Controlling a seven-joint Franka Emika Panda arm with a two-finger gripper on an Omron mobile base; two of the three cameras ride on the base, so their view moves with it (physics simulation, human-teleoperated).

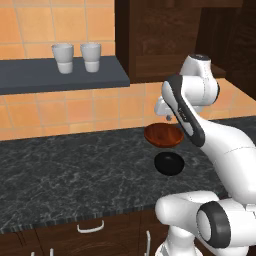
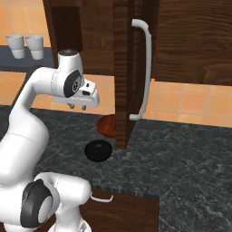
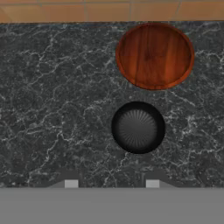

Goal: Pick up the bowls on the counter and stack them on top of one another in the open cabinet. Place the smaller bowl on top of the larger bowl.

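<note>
The smaller bowl (image 3: 138, 127), glossy black, sits on the dark marble counter (image 3: 52, 96). Just behind it, toward the tiled wall, rests the larger bowl (image 3: 154, 55) of reddish-brown wood. The two stand apart, brown (image 1: 164, 134) behind black (image 1: 169, 163). My gripper (image 3: 111, 183) hangs well above the counter, pointing down, open with nothing between its tips. It hovers over the brown bowl (image 2: 107, 125) and black bowl (image 2: 99, 150), with the hand (image 1: 167, 116) high over them. The dark brown cabinet (image 1: 160, 40) is on the wall above.
The cabinet's open door (image 2: 123, 68), with a long pale handle (image 2: 144, 72), juts out over the counter right beside the bowls. Two white cups (image 1: 62, 57) (image 1: 91, 56) stand on a blue-grey wall shelf (image 1: 60, 76) to the left.
</note>
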